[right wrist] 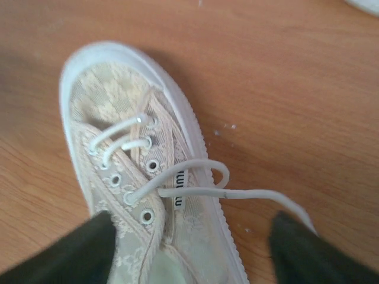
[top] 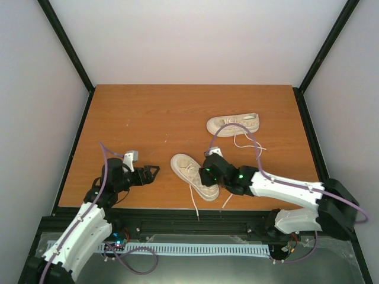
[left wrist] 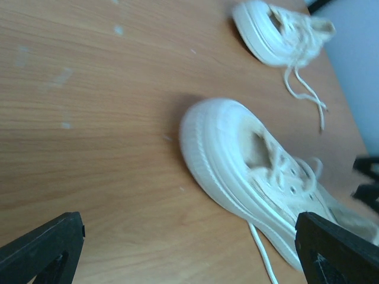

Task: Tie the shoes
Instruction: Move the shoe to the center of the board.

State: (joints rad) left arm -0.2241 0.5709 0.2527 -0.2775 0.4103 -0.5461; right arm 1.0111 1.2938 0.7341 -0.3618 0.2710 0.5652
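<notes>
Two cream sneakers lie on the wooden table [top: 148,118]. The near shoe [top: 190,173] lies with its toe to the far left; its untied white laces [top: 195,205] trail toward the front edge. The far shoe [top: 234,123] stands upright with loose laces [top: 241,142]. My right gripper [top: 208,176] hovers open over the near shoe's tongue; in the right wrist view its fingers [right wrist: 77,248] straddle the shoe [right wrist: 118,106] and a looped lace [right wrist: 201,177]. My left gripper [top: 151,173] is open and empty, left of the near shoe [left wrist: 237,165]. The far shoe also shows there [left wrist: 275,32].
Black frame posts stand at the table's corners, with white walls behind and at the sides. The table's front edge [top: 177,208] runs just below the near shoe. The right gripper's dark tip shows at the right edge of the left wrist view [left wrist: 367,180].
</notes>
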